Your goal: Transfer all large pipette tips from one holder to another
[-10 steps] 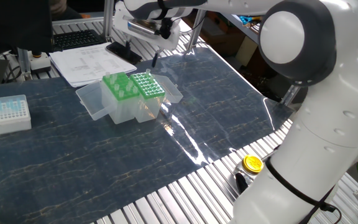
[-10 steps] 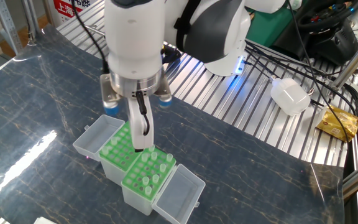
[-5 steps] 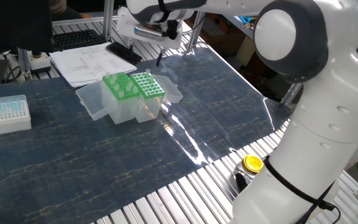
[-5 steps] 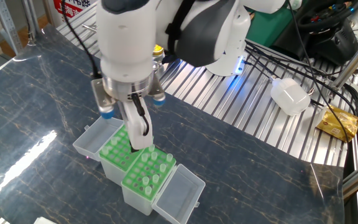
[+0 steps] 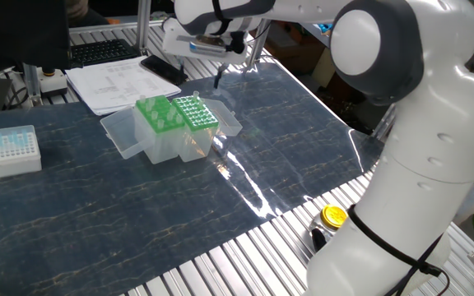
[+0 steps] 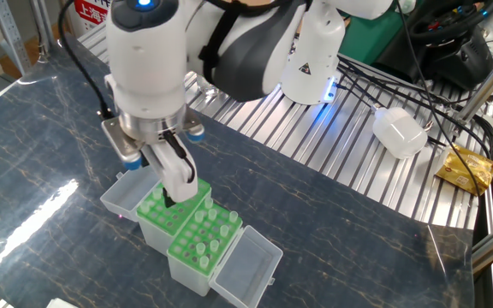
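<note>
The gripper [image 6: 173, 195] hovers over two green holders [image 6: 187, 227]. Its grip is open, pinching nothing. Only one fixed view shows a white box [image 5: 7, 150].

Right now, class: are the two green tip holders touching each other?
Touching. The other fixed view shows the two green tip holders butted edge to edge with no gap; one fixed view agrees.

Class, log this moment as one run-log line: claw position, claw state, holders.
claw: above the two green holders | claw state: open | holders: side by side, lids open | large tips: some seated
</note>
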Motion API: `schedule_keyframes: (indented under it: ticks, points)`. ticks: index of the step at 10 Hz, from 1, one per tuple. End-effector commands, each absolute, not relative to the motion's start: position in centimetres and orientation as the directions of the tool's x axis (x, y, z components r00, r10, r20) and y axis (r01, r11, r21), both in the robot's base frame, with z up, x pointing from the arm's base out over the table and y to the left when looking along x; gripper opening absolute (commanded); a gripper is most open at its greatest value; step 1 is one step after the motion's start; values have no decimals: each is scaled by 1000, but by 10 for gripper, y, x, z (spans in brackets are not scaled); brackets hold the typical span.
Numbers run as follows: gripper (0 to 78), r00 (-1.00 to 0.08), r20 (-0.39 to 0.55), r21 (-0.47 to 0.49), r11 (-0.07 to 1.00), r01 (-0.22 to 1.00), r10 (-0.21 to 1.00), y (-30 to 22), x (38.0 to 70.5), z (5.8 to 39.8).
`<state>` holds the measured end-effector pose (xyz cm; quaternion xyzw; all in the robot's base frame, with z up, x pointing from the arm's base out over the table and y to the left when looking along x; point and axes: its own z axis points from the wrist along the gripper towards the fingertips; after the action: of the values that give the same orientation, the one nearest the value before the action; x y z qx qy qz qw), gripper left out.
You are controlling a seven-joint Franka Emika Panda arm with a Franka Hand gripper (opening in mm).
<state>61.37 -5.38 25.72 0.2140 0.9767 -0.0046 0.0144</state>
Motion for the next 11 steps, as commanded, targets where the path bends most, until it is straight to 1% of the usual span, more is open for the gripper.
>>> schedule_keyframes:
  ticks: [1,11]
  points:
    - [774,-925,-34,-2,925,379,379,-63,614,251]
    - [774,-942,-44,5,943,333,333,-70,611,219]
